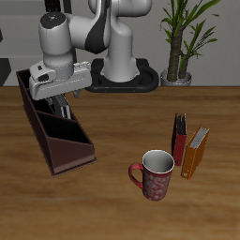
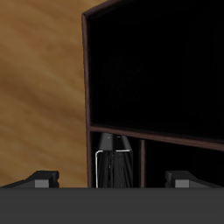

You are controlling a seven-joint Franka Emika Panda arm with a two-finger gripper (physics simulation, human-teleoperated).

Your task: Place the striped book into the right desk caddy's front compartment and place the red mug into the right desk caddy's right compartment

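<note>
Red mug [image 1: 155, 174] nearest the table's front edge, upright, handle out to one side.

The desk caddy [image 1: 62, 141] lies long across the wooden table [image 1: 112, 211]. The gripper [image 1: 62, 105] hangs over its middle section, fingers spread apart, with the striped book [image 2: 113, 161] standing upright in a middle compartment [image 2: 116, 166] between them. The dark red book [image 1: 178, 139] and orange book [image 1: 196, 153] stand just beside the mug.
</note>
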